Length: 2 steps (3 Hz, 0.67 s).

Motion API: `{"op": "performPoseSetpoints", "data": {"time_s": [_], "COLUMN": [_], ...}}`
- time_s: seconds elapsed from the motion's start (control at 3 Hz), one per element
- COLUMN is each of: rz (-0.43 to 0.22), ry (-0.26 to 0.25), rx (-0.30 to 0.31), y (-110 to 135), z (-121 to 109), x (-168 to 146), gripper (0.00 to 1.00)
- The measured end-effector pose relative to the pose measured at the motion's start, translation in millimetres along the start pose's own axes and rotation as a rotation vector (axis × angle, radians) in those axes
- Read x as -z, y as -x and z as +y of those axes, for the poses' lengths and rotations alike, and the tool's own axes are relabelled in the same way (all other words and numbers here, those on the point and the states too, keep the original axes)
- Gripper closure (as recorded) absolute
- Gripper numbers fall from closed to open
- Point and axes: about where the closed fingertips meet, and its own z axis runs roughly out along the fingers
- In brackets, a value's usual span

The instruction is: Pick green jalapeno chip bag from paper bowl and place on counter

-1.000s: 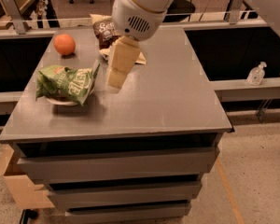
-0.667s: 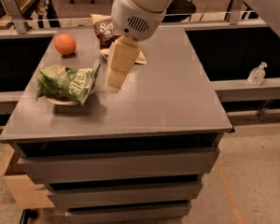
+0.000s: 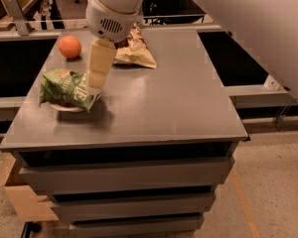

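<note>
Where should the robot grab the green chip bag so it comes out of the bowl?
Probably the green chip bag's crumpled right edge, from above: it pokes past the paper bowl, and the tool hangs right at it.

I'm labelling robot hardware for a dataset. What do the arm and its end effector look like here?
The arm is smooth white with thick rounded links. Its wrist housing is a white dome with a small grille of dark slots. The end effector is pale cream and tapered, at the edge of the green jalapeno chip bag. No cables show.
</note>
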Motion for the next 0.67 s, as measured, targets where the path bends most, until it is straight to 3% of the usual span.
{"op": "performPoseSetpoints", "data": {"time_s": [0.67], "rz": [0.020], "ry": [0.083], "rx": [0.059], "y": [37.3], "z": [-10.6], "x": [-54.6], "gripper": [0.00]}}
